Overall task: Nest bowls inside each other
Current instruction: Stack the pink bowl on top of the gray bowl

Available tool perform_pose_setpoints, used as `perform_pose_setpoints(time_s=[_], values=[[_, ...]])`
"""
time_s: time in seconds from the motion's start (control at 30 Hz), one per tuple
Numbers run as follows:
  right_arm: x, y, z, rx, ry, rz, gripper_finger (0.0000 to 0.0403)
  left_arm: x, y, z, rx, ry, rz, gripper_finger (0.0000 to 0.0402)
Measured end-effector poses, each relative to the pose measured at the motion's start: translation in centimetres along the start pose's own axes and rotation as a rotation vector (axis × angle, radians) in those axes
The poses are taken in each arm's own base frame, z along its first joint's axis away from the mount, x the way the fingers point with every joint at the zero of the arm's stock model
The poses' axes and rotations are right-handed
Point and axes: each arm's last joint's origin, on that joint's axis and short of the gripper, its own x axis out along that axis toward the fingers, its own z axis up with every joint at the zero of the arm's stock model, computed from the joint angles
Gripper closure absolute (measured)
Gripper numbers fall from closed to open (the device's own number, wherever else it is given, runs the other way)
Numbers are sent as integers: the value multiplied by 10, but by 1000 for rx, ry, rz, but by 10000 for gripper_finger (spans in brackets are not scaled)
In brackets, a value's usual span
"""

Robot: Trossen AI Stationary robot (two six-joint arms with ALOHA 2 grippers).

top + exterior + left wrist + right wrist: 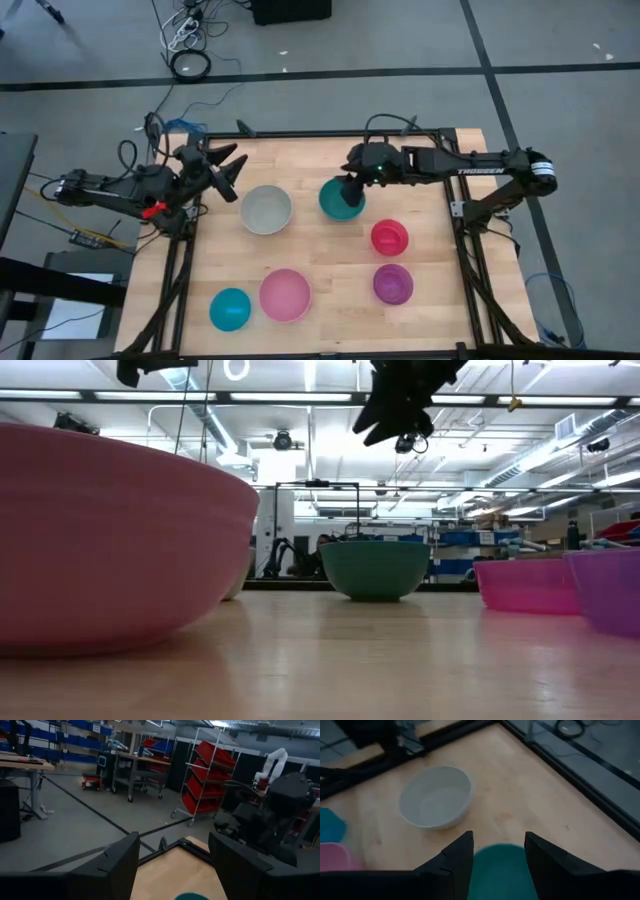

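Observation:
Six bowls stand upright on their bases on the wooden table (320, 330): white-grey (266, 209), teal green (336, 203), red (389, 237), purple (393, 284), pink (285, 294) and cyan blue (230, 309). My right gripper (497, 850) is open and hangs well above the teal bowl (500, 870), as the low view shows: the gripper (400, 405) is high over the bowl (375, 568). My left gripper (175, 862) is open and held level above the table's far left corner (228, 172), holding nothing.
The white-grey bowl (436, 797) is the teal bowl's neighbour on the left. Red (525, 585) and purple (610, 590) stand on the right side, pink (100, 540) and cyan near the front edge. A black frame (300, 135) borders the table. Cables lie on the floor beyond.

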Motion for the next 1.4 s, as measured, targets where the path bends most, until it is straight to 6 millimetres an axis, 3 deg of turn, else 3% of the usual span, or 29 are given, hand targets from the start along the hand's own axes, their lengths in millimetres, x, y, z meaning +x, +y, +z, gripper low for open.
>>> perform_pose_setpoints(time_s=[0.37,0.77,1.0,1.4], values=[[3,3,10,50,-102,33,237,2,-2,-2,4,5,-7,156],[1,10,8,46,-96,65,237,8,-11,-14,15,88,-100,156],[-1,15,1,-16,-86,-40,225,7,-4,-43,241,319,-74,156],[-4,18,-4,-118,-90,-166,137,6,-4,-89,493,777,-211,156]])
